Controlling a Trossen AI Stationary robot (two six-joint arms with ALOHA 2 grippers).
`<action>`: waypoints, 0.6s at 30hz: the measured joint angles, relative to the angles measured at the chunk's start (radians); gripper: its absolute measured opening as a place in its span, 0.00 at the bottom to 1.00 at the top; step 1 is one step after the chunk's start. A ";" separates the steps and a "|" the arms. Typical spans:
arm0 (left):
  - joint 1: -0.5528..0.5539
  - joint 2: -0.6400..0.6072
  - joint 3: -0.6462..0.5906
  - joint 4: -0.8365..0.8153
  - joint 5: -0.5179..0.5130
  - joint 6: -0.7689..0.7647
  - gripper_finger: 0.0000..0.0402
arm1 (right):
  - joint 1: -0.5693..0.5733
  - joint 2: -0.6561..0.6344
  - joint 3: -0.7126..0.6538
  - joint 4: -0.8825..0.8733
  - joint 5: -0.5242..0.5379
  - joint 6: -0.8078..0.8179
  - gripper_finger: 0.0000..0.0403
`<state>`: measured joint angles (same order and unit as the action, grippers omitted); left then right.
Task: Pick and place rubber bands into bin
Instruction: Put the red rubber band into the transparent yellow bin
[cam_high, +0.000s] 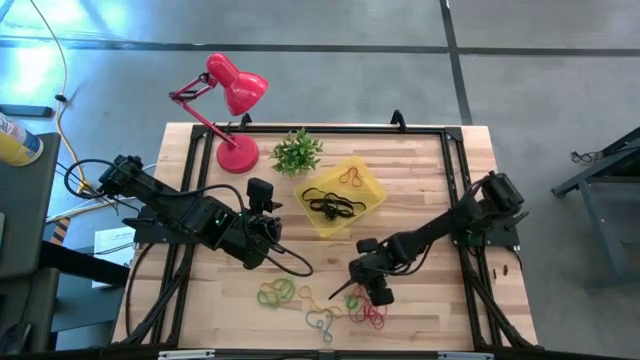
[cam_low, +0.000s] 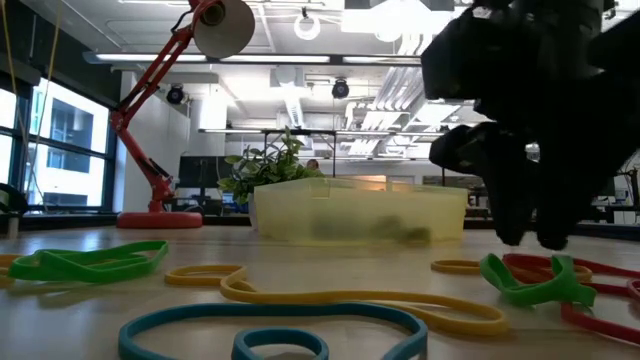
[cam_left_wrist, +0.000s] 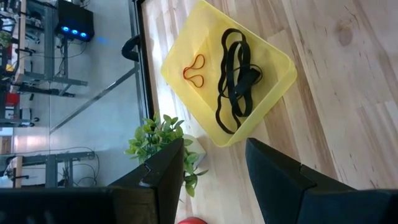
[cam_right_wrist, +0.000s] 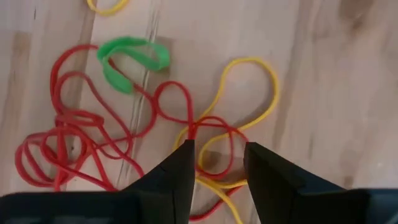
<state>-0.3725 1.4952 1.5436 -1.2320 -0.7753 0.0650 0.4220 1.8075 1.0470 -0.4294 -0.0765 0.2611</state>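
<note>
Two gripper fingers (cam_right_wrist: 177, 177) straddle one red band (cam_right_wrist: 199, 127).

Overhead view of the wooden counter (cam_high: 420, 190). A red desk lamp (cam_high: 232, 100) stands at its far left corner, with a small green plant (cam_high: 297, 152) just beside it. The yellow bin (cam_high: 370, 182), set at an angle near the plant, holds black rubber bands (cam_high: 333, 205) and a small orange one (cam_high: 350, 177). Loose rubber bands (cam_high: 277, 293) in green, yellow and red lie scattered along the near edge. The right claw (cam_high: 356, 293) is low over the red and yellow loops. The left claw (cam_high: 264, 208) hangs beside the bin.
</note>
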 joint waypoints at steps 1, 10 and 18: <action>0.000 0.000 0.000 -0.001 0.000 0.000 0.40 | 0.002 0.004 0.000 0.000 0.007 0.000 0.32; 0.000 0.000 0.000 -0.001 -0.003 0.010 0.40 | 0.004 0.009 0.000 0.000 0.064 0.024 0.25; 0.000 0.000 0.000 -0.001 -0.004 0.009 0.40 | 0.005 0.042 0.000 0.006 0.025 0.036 0.22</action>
<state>-0.3728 1.4952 1.5436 -1.2327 -0.7789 0.0742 0.4274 1.8492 1.0467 -0.4231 -0.0516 0.2967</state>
